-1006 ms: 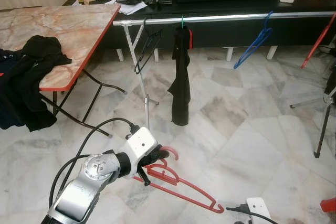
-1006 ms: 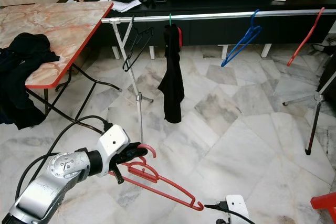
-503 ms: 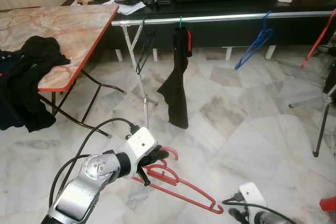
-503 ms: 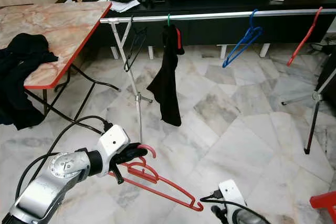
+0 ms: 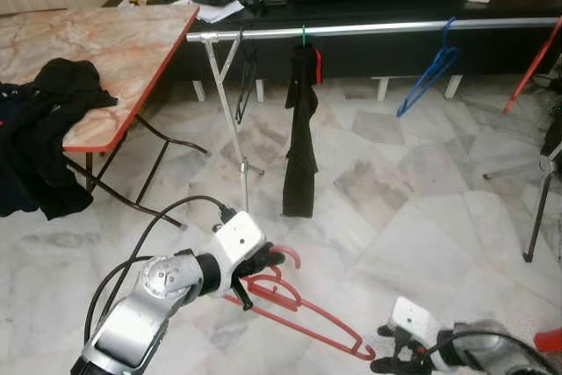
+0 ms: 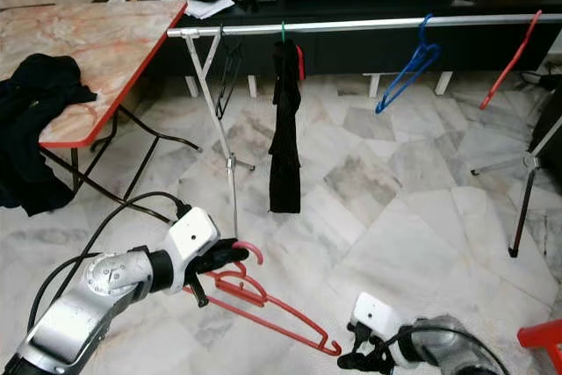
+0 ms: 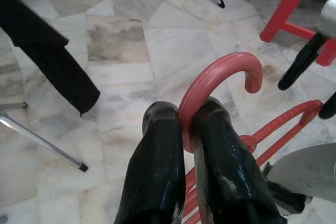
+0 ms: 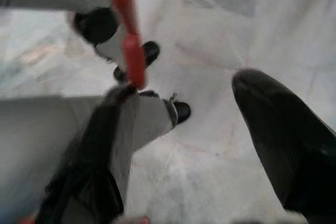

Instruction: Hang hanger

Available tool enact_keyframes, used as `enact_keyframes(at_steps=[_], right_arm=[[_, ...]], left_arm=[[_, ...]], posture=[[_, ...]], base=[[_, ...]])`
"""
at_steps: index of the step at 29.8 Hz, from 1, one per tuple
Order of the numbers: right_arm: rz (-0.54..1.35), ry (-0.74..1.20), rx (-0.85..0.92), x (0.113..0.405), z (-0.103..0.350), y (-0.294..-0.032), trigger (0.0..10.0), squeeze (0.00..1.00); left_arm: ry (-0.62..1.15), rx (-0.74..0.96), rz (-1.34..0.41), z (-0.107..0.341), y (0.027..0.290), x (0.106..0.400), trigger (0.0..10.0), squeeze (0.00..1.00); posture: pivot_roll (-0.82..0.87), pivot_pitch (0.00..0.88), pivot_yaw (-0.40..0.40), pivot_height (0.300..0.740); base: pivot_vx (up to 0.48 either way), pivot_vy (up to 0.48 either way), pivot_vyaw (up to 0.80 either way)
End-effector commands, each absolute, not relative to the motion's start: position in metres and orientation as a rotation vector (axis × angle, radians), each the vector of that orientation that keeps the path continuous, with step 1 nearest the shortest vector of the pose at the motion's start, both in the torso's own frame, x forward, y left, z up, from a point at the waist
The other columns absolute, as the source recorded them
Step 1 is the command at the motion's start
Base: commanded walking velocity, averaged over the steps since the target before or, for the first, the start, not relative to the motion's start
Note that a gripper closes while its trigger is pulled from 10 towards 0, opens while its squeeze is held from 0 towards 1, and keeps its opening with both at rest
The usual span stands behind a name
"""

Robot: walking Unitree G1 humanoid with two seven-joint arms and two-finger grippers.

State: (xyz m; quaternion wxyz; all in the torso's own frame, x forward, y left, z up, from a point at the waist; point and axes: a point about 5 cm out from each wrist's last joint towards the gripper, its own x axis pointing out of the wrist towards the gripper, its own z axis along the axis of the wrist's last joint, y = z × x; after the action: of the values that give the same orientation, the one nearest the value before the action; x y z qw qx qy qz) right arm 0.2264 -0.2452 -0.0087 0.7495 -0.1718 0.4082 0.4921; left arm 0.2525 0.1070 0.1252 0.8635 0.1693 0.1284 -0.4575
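Now left gripper (image 7: 184, 129) clamping red hanger (image 5: 299, 309)

The left arm is brushed silver metal, chunky tube sections with a round joint cap that has a few small dark screws in it. A black rubbery cable loops out from behind the forearm and plugs in near the wrist. The wrist ends in a white boxy plastic housing, and off that comes the left gripper (image 5: 263, 261) with two long glossy black fingers (image 7: 157, 171), rounded at the tips and kind of scuffed and shiny up close. The right arm has the same look: silver rounded forearm, a thin black cable, a white box at the wrist, and the right gripper (image 5: 386, 353) in black. Its fingers (image 8: 278, 135) are smooth, dark and blunt-ended.
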Motion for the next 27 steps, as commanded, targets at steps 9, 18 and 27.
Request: enact_keyframes(at_steps=[9,18,27], right_arm=[[1.257,0.858,-0.332,0.233,0.014,-0.238,10.0,0.00],[1.203,0.726,-0.361,0.252,0.023,-0.218,10.0,0.00],[1.253,0.786,-0.283,0.234,0.000,-0.200,10.0,0.00]], left_arm=[[0.283,0.383,-0.964,0.125,0.109,0.251,10.0,0.00],[0.275,0.379,-0.974,0.125,0.104,0.251,10.0,0.00],[0.254,0.369,-0.985,0.128,0.096,0.253,10.0,0.00]], posture=[[-0.09,0.056,0.048,0.740],[-0.09,0.050,0.041,0.740],[-0.09,0.044,0.036,0.740]], base=[[0.000,0.000,0.00],[0.000,0.000,0.00],[0.000,0.000,0.00]])
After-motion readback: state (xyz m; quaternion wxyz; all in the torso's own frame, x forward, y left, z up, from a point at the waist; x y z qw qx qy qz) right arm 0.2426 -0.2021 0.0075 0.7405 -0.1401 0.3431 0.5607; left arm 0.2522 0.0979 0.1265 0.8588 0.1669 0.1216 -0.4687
